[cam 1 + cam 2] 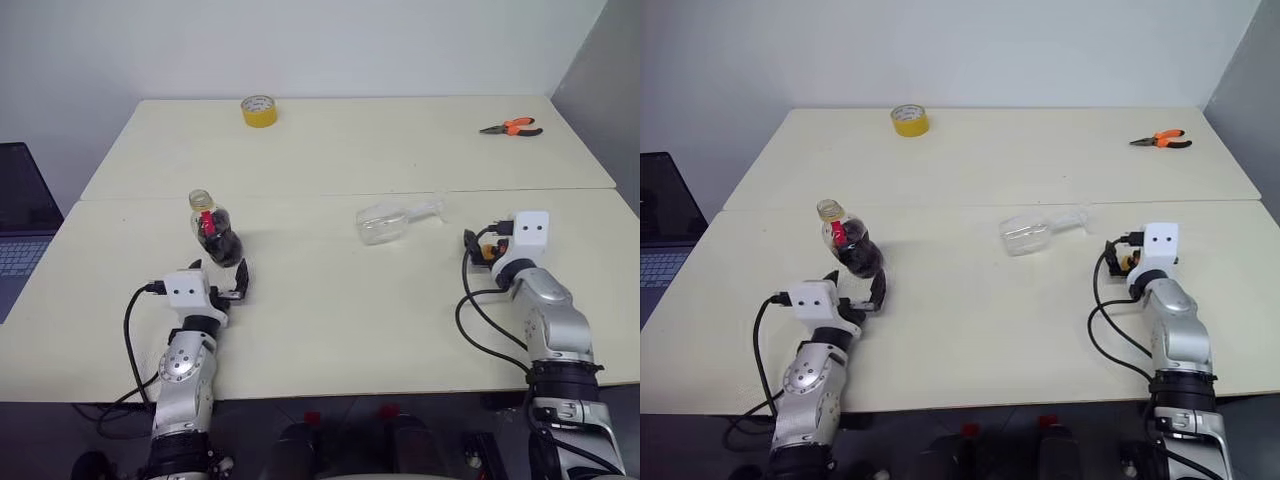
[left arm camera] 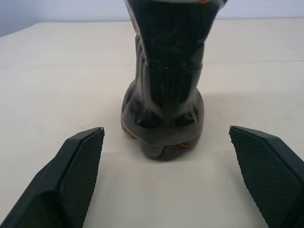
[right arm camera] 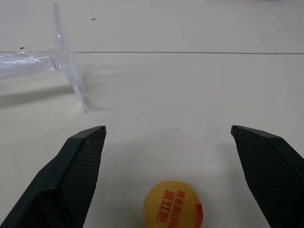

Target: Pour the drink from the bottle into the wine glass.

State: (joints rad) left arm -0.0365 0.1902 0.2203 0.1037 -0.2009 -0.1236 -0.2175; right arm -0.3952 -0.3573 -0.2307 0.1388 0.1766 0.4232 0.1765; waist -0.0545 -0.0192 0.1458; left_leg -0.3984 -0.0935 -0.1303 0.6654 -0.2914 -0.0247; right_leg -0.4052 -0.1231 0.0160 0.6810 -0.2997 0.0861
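Light was bright, even and diffuse, with soft shadows. The table [image 1: 330, 300] showed no glare. The bottle [image 2: 164, 85] looked dark and slightly blurred close up.

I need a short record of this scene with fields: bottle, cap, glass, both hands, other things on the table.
bottle: bottle stands upright on the table, open at the top, dark drink inside
cap: yellow cap lies on the table between the right hand's fingers
glass: wine glass lies on its side, looks empty
left hand: left hand open, bottle just ahead, not touching
right hand: right hand open, holding nothing
other: yellow tape roll and orange pliers at the far side
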